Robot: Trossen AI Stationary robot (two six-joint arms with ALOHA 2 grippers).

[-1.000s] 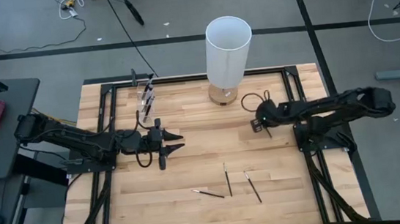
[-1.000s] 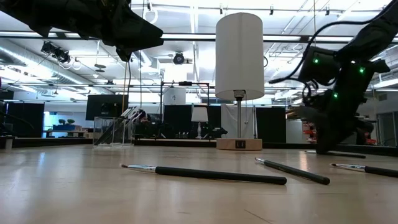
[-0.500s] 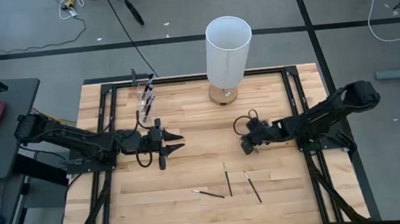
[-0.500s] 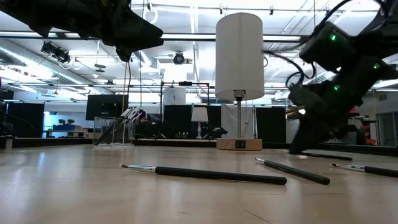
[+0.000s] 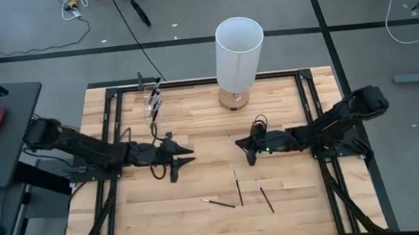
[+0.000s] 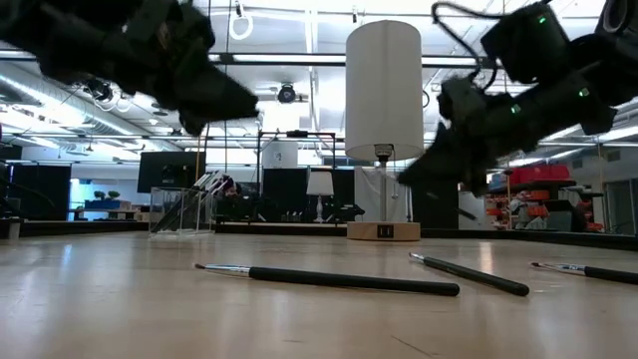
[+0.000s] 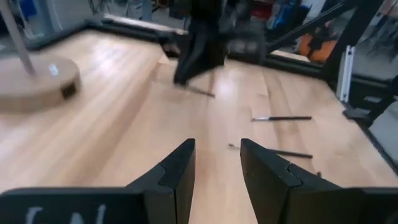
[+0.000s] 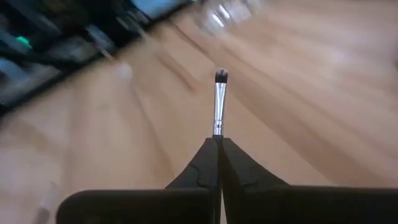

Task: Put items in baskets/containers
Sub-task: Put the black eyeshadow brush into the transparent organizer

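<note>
- Between my right gripper's (image 8: pixel 217 144) closed fingertips: one brush (image 8: pixel 218 102), clamped by its handle, ferrule and dark tuft pointing straight ahead. I judge that grip suits dropping it tuft-down into a cup.
- Mid-table, raised off the wood: that same right gripper (image 5: pixel 249 149), reaching toward the centre.
- Near front edge, lying flat: three loose brushes (image 5: pixel 239 188), close together but apart, not yet collected.
- Back left, at the table's edge: clear cup (image 5: pixel 152 104) with several brushes standing in it, well apart from the carried one.
- Left of centre: left gripper (image 5: pixel 184 153), hovering with fingers parted and nothing between them; I read it as starting to move down.
- Back centre: white lamp (image 5: pixel 239 53), between cup and right arm; worth steering around.
</note>
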